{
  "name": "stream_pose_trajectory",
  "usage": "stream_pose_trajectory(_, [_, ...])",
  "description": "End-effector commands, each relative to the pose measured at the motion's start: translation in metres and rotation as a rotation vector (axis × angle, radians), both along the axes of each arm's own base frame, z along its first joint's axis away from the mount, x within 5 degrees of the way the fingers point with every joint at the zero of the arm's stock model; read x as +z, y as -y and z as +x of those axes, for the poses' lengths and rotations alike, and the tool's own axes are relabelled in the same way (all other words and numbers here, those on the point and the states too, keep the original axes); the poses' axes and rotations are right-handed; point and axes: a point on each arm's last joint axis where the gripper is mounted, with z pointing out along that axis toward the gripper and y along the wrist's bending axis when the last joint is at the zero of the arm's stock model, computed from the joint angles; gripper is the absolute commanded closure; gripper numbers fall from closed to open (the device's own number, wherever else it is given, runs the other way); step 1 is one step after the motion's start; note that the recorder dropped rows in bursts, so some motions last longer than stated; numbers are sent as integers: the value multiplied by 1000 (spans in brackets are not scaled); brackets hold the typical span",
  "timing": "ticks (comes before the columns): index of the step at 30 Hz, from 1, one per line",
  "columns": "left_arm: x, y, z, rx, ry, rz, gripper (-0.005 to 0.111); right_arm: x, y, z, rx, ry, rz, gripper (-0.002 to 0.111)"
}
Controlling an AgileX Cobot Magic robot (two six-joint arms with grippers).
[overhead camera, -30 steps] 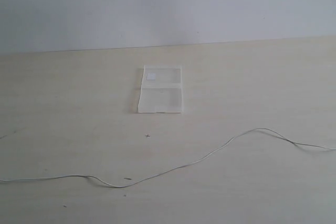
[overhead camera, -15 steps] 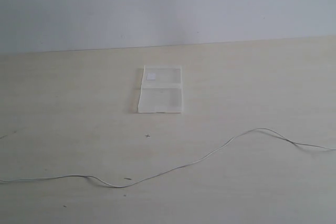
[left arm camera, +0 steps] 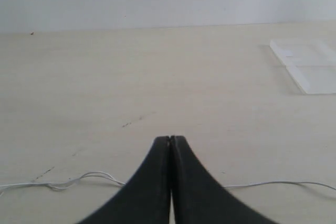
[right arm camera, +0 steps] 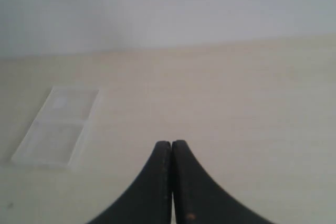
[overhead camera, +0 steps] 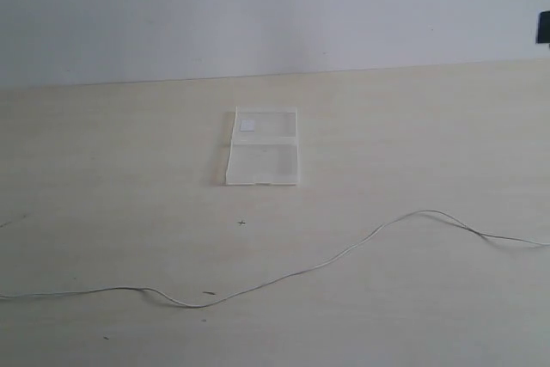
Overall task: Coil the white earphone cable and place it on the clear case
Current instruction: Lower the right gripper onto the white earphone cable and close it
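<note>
Your left gripper (left arm camera: 170, 139) and right gripper (right arm camera: 171, 142), both pinched closed, empty; the white earphone cable (overhead camera: 292, 275) passes beneath the left, six o'clock from the clear case (overhead camera: 262, 147).

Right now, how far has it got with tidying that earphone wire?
Nothing is done yet. The white earphone cable lies uncoiled across the table, apart from the bare clear case. Both pairs of jaws are shut, holding nothing. Gripping, coiling and placing remain.

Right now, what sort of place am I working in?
Probably a bare test bench in a lab or office: a pale wood-grain tabletop against a plain white wall, with the clear case and the white earphone cable laid out on it.
</note>
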Motion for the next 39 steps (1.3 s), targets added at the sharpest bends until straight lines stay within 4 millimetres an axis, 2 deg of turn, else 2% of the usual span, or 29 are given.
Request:
stream_pose_trajectory(1, [1, 0, 0, 4, 12, 0, 107, -7, -27, 26, 371, -128, -7, 108])
stream_pose_trajectory(3, [1, 0, 0, 4, 12, 0, 107, -7, -41, 38, 556, -166, 58, 108])
stream_pose_trajectory(5, [1, 0, 0, 4, 12, 0, 107, -8, -56, 50, 663, -210, 93, 108])
stream_pose_trajectory(9, [1, 0, 0, 4, 12, 0, 107, -11, -89, 68, 801, -282, -50, 108])
stream_pose_trajectory(11, [1, 0, 0, 4, 12, 0, 107, -11, -112, 74, 852, -307, -137, 108])
stream_pose_trajectory(16, [1, 0, 0, 4, 12, 0, 107, -7, -170, 78, 910, -367, -248, 108])
stream_pose_trajectory(22, [1, 0, 0, 4, 12, 0, 107, -25, -239, 68, 1088, -518, -405, 108])
stream_pose_trajectory(25, [1, 0, 0, 4, 12, 0, 107, -40, -276, 62, 1158, -553, -454, 108])
stream_pose_trajectory(26, [1, 0, 0, 4, 12, 0, 107, -56, -298, 60, 1195, -551, -524, 108])
stream_pose_trajectory(27, [1, 0, 0, 4, 12, 0, 107, -63, -305, 59, 1199, -555, -552, 108])
stream_pose_trajectory(28, [1, 0, 0, 4, 12, 0, 107, -79, -320, 58, 1185, -578, -596, 108])
stream_pose_trajectory(29, [1, 0, 0, 4, 12, 0, 107, -88, -326, 57, 1184, -591, -612, 107])
stream_pose_trajectory(30, [1, 0, 0, 4, 12, 0, 107, -104, -335, 55, 1194, -619, -630, 102])
stream_pose_trajectory(31, [1, 0, 0, 4, 12, 0, 107, -110, -339, 54, 1200, -630, -635, 98])
stream_pose_trajectory(32, [1, 0, 0, 4, 12, 0, 107, -126, -342, 54, 1201, -667, -645, 88])
stream_pose_trajectory(33, [1, 0, 0, 4, 12, 0, 107, -132, -343, 54, 1201, -683, -644, 84])
stream_pose_trajectory(35, [1, 0, 0, 4, 12, 0, 107, -152, -345, 55, 1184, -739, -641, 68])
stream_pose_trajectory(39, [1, 0, 0, 4, 12, 0, 107, -161, -347, 54, 1186, -768, -623, 61])
